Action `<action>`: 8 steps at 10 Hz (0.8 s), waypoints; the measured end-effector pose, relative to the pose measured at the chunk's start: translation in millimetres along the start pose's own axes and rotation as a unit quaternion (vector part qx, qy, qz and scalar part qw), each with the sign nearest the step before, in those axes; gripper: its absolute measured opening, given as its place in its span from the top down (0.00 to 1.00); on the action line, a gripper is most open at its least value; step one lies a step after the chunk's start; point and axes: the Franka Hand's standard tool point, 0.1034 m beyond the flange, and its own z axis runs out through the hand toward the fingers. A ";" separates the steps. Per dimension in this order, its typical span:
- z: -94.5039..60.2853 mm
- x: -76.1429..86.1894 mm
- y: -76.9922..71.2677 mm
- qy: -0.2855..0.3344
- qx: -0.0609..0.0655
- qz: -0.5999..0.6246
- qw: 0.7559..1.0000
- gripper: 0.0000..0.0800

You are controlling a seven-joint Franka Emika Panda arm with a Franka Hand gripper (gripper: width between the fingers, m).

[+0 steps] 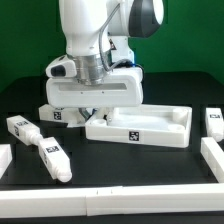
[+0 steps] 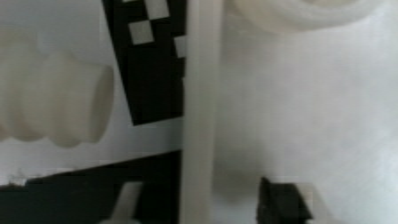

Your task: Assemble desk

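The desk's large white panel (image 1: 150, 126) lies rim up in the middle of the black table, a tag on its front wall. My gripper (image 1: 93, 107) comes straight down onto the panel's end wall at the exterior view's left. In the wrist view that wall (image 2: 206, 110) runs between the fingertips of my gripper (image 2: 206, 202), a pale finger (image 2: 130, 200) on one side and a dark finger (image 2: 285, 200) clear of the other. A tagged leg (image 1: 58, 114) lies just outside this wall, its ribbed end (image 2: 54, 100) showing close by. A round corner socket (image 2: 294, 14) sits inside the rim.
Two loose tagged legs (image 1: 20, 127) (image 1: 52, 156) lie at the exterior view's left, and another leg (image 1: 213, 120) at the right. A raised white border (image 1: 212, 160) runs along the right and front edges of the table.
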 end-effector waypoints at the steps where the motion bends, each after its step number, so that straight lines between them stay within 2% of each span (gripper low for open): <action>1: 0.1 -0.1 0.1 0.000 0.000 0.000 1.000 0.90; 3: -5.3 6.0 -1.5 -0.016 0.007 -0.006 1.000 0.93; 6: -41.0 41.4 1.0 -0.046 0.033 -0.005 0.998 0.93; 7: -57.9 61.1 -0.9 -0.056 0.037 -0.037 0.997 0.93; 8: -64.1 70.5 -5.7 -0.049 0.038 -0.055 0.997 0.93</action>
